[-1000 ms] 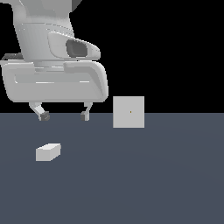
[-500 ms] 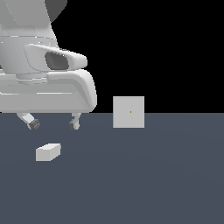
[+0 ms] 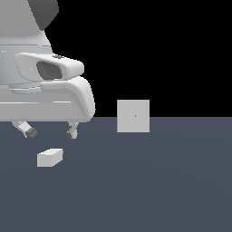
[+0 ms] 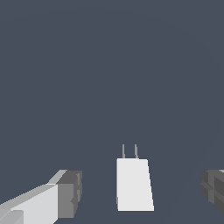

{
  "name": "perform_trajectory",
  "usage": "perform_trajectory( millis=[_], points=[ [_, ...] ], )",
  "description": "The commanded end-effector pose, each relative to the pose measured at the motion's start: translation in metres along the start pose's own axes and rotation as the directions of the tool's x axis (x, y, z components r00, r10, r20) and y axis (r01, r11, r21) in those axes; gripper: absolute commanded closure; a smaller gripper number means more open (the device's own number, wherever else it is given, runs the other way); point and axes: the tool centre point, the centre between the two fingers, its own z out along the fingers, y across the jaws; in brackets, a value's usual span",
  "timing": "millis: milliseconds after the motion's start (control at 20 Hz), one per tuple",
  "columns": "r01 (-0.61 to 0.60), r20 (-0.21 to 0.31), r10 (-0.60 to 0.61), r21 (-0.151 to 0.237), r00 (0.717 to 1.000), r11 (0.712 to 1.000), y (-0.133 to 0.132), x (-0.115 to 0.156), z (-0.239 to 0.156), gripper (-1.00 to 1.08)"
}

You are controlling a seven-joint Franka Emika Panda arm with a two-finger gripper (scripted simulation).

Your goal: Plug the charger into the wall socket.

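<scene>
- The gripper [image 3: 50, 132] is hanging at the exterior view's left under the bulky white arm, its jaws spread wide and grasping nothing; both dark fingertips [image 3: 31, 132] are showing clear of the floor.
- The charger [image 3: 50, 157] is lying flat on the dark grey floor [image 3: 158, 181] just below and between those tips, not yet touched. In the wrist view the charger [image 4: 134, 183] is sitting between the two fingers [image 4: 70, 192], with open floor on both sides of it and two thin prongs sticking out of its far end.
- Judging from this, the step in hand is the descent onto the block before any grasp is made.
- To do it well, the arm is probably needing to drop straight down so that the fingers are passing either side of the block's long faces, without clipping its top edge or nudging it askew.
- In the wrist view the block is looking slightly off-centre between the fingers, so a small sideways correction before closing would likely be helping.
- Closing on the body and well back from the prongs is looking wise, since those need to be staying free and level for insertion.
- The wall socket [image 3: 133, 116] is standing upright toward the exterior view's right, well apart from the charger, its tiny dark centre dot facing the camera.
</scene>
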Motion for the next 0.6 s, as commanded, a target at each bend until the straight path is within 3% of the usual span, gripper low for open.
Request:
perform_trajectory(
  millis=[0, 550],
  points=[
    [-0.001, -0.001, 0.001, 0.000, 1.000, 1.000, 0.000, 0.000, 0.000, -0.92],
    [-0.003, 0.001, 0.003, 0.001, 1.000, 1.000, 0.000, -0.017, 0.031, -0.92]
  ],
)
